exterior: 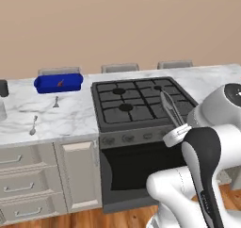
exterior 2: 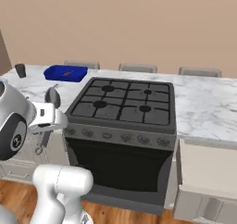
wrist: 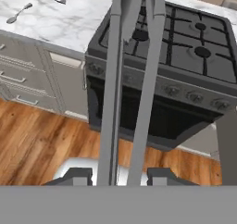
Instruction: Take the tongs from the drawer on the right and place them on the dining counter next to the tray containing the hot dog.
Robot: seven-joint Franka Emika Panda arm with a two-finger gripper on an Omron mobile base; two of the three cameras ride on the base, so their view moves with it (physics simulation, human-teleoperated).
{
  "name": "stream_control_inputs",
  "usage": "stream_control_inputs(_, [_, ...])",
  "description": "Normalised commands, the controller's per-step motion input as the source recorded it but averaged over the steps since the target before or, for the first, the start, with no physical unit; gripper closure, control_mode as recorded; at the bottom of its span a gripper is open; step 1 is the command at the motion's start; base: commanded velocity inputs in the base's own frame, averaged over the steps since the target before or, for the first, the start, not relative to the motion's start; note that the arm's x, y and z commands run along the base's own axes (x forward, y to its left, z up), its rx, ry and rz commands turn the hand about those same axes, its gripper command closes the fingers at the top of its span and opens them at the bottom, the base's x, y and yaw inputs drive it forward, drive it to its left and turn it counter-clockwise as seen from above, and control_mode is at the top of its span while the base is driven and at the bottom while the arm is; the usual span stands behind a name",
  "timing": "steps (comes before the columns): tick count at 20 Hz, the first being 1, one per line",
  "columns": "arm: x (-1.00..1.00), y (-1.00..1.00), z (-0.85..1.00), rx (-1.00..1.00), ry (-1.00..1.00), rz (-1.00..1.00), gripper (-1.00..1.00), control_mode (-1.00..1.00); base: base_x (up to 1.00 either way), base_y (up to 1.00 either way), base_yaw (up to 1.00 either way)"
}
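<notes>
The tongs [wrist: 132,79] are held clamped around the middle of their arms between the fingers of the gripper [wrist: 119,174], as is seen in the hand view, where the two narrow arms run up and away from the finger tips. In the left base view the tongs [exterior: 170,108] are carried in the air over the right front part of the stove [exterior: 139,102], with the long axis pointing from the hand towards the far side of the stove.

The coming move turns on one relation: the tray [exterior: 58,83] lies to the left of the stove and at the back of the dining counter [exterior: 47,114], so it is well apart from the held tongs, off to the hand's left and further away. A long carry leftwards across the stove is judged to be needed, and the bare marble just beside the tray is the likely place for the tongs.

One tray is counted, with one hot dog [exterior: 60,83] inside it as a small reddish mark. One pair of tongs is seen. Two small silver utensils lie on the counter left of the stove: one [exterior: 55,102] near the tray's front, probably a fork though the view is too coarse to be sure, and a spoon [exterior: 33,126] nearer the counter's front edge. A dark cup [exterior 2: 20,70] stands left of the tray.
</notes>
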Motion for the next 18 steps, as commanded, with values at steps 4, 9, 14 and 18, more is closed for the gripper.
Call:
stream_control_inputs(4, [0.0, 0.0, 0.0, 0.0, 0.0, 0.0, 1.0, 1.0, -0.38, 1.0, 0.0])
stream_control_inputs(9, [0.0, 0.0, 0.0, 0.0, 0.0, 0.0, 1.0, 1.0, -0.23, 1.0, 0.0])
stream_control_inputs(14, [0.0, 0.0, 0.0, 0.0, 0.0, 0.0, 1.0, 1.0, -0.18, 1.0, 0.0])
stream_control_inputs(18, [0.0, 0.0, 0.0, 0.0, 0.0, 0.0, 1.0, 1.0, -0.09, 1.0, 0.0])
